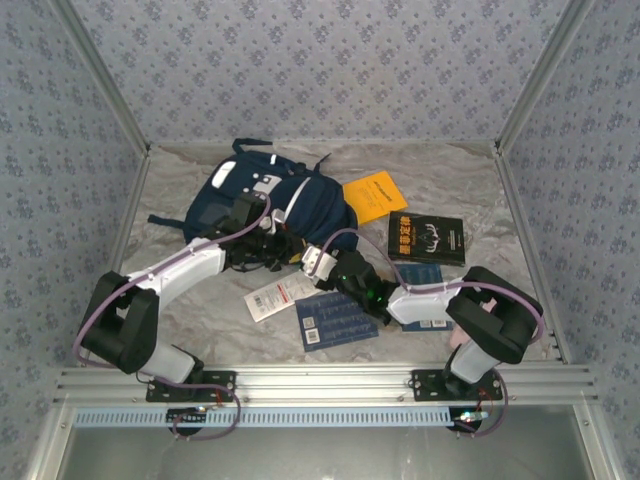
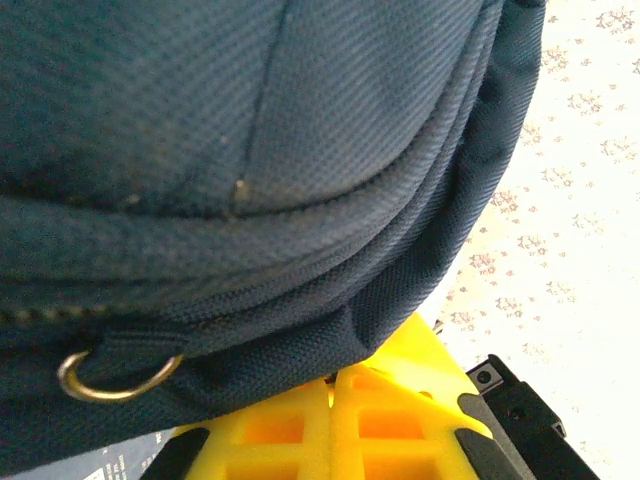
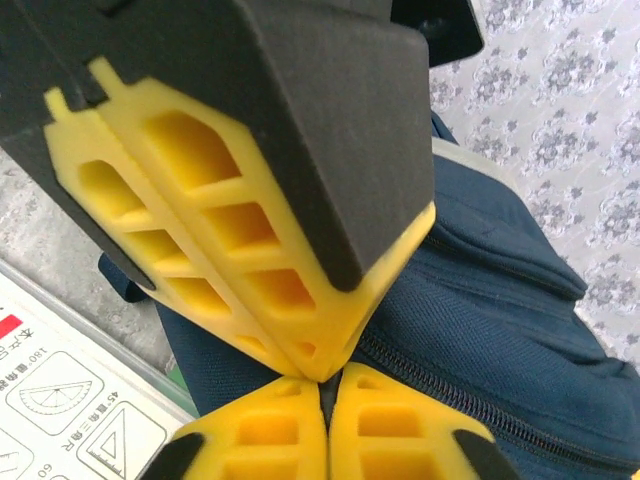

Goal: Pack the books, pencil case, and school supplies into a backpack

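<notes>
My left end effector and right end effector are both pressed together at the edge of the backpack just ahead; its soft fabric will sag, so I'd pinch the stiffer zipper seam.

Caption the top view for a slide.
Left gripper and right gripper, both shut, meet at the backpack; books lie around.

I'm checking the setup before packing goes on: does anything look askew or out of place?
Nothing is spilled or damaged, but items lie scattered at odd angles. The orange book and black book sit right of the backpack. A blue book lies tilted in front of it, beside the white packet.
</notes>
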Robot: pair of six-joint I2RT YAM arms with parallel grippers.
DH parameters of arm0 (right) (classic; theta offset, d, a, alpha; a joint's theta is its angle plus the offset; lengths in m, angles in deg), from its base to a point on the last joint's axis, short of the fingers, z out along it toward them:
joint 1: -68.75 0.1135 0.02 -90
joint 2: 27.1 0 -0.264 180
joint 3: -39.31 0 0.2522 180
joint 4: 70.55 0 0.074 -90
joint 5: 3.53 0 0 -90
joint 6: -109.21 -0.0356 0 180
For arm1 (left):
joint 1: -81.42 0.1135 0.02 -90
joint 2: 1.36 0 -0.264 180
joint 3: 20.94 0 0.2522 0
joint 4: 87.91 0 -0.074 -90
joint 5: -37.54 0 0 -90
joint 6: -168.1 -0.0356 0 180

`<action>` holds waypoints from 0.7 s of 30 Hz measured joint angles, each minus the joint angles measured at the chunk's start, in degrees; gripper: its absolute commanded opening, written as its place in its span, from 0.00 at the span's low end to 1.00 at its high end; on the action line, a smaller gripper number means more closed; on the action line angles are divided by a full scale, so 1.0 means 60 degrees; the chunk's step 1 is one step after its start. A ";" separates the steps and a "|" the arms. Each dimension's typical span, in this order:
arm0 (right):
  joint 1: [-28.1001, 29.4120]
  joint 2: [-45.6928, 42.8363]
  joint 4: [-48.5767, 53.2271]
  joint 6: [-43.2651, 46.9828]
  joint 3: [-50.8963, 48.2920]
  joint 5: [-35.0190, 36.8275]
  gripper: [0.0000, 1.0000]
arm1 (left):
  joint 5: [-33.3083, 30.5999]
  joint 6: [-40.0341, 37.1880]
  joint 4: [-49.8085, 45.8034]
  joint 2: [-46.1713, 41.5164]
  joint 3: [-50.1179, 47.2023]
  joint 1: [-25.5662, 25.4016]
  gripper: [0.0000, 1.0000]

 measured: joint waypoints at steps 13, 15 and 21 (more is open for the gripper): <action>-0.0171 0.0051 0.0452 -0.0120 0.0127 0.0022 0.00 | -0.0386 -0.0769 -0.1027 -0.0543 0.0142 0.0135 0.46; -0.0244 0.0040 0.0466 -0.0266 0.0127 0.0025 0.00 | -0.0627 -0.1035 -0.1515 -0.1078 0.0270 0.0313 0.47; -0.0357 -0.0204 0.0656 -0.0903 0.0117 0.0299 0.00 | -0.1370 -0.1035 -0.2106 -0.2929 -0.0055 0.1129 0.55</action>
